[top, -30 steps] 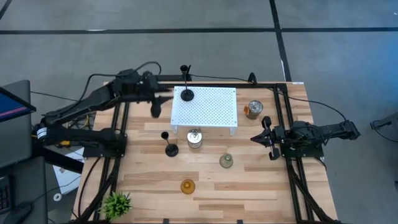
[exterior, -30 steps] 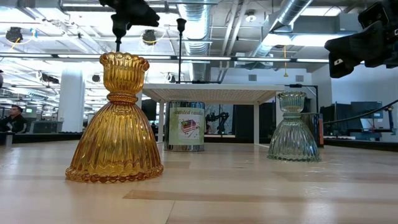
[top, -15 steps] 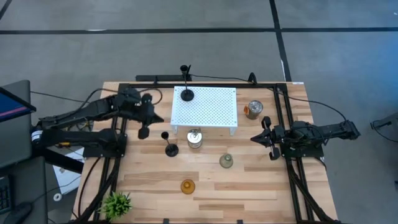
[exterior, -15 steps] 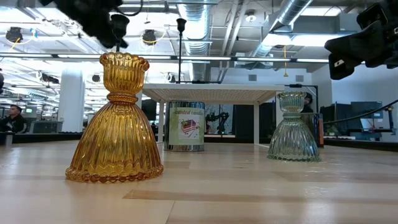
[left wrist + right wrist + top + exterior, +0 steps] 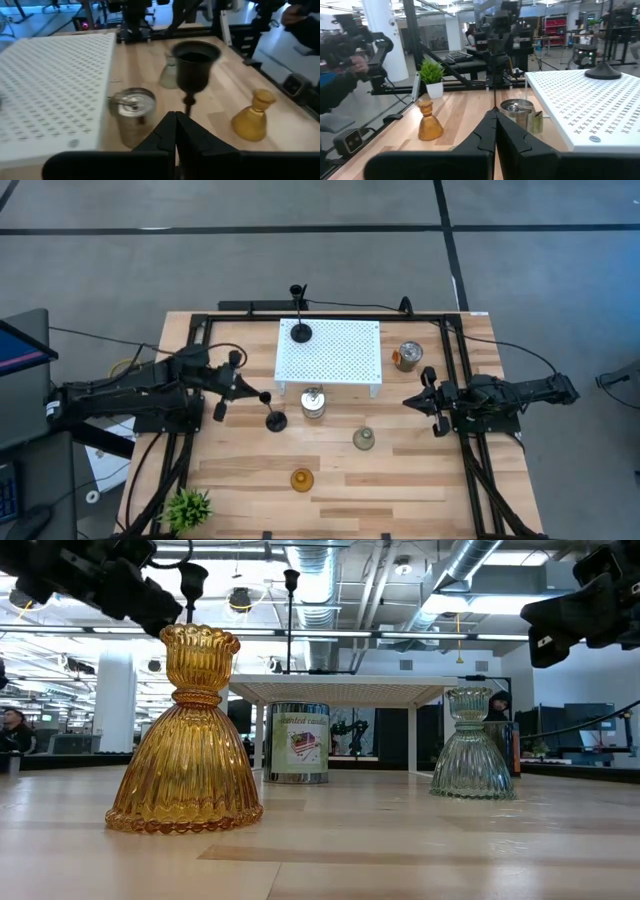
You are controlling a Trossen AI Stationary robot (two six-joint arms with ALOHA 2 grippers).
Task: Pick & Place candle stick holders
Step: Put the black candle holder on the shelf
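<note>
Left pincer sits high over the wooden worktop, just left of the free-standing black candle stick holder; the left wrist view shows its two fingers pressed together with nothing between them, the cup of that black holder right ahead of the tips. Whether the tips touch the stem cannot be told. This holder stands upright on its disc base, in front of the white perforated platform and just left of the metal tin. The second black candle stick holder stands upright on the platform's far left corner. Pale-green glass holder stands on the worktop, in front of the platform and to the right of the tin. Amber glass holder stands nearer the front edge, well apart from both arms; in the low view it stands nearest the camera, at the left. A second tin with an orange label sits just right of the platform. Small potted plant at the front left corner. Right pincer is parked at the right side of the worktop, clenched and empty, pointing toward the middle.
</note>
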